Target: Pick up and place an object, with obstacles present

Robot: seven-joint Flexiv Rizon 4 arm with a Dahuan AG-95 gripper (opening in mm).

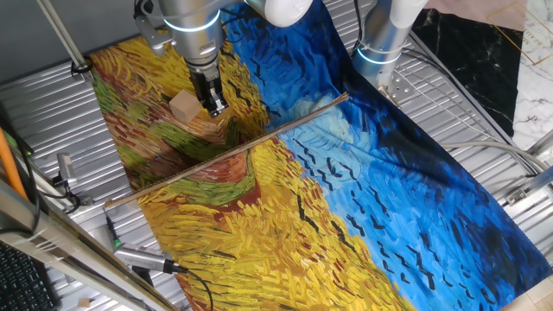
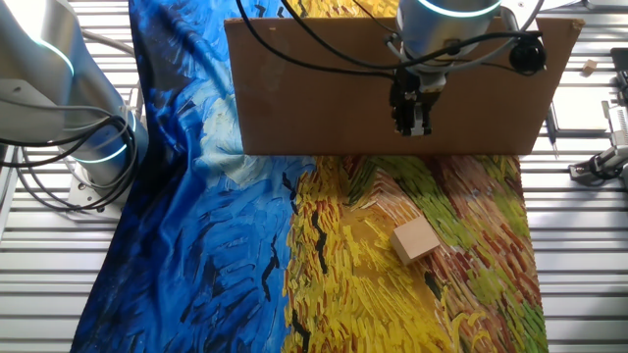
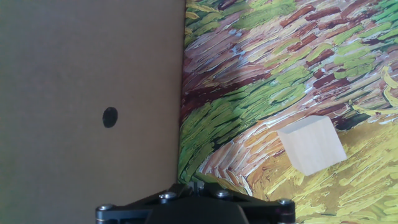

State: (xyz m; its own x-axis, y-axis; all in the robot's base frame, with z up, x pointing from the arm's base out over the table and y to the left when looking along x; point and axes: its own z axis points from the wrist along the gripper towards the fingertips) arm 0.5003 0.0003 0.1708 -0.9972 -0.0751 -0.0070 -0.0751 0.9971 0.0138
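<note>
The light tan wooden cube (image 1: 184,106) lies on the painted cloth (image 1: 346,225); it also shows in the other fixed view (image 2: 416,240) and in the hand view (image 3: 311,144). The obstacle is a brown cardboard panel (image 2: 324,88) standing upright across the cloth. One fixed view shows it edge-on as a thin brown line (image 1: 229,151), and the hand view shows its face (image 3: 87,93). My gripper (image 1: 213,105) hovers above the cloth on the cube's side of the panel, just beside the cube. Its fingers (image 2: 412,118) are together and hold nothing. The hand view shows only its tips (image 3: 194,182).
A second arm's base (image 1: 380,43) stands at the cloth's far edge and also shows in the other fixed view (image 2: 78,108). Grey metal rails (image 1: 484,121) surround the cloth. Cables and tools (image 1: 143,259) lie at the near left, with a keyboard (image 1: 22,276).
</note>
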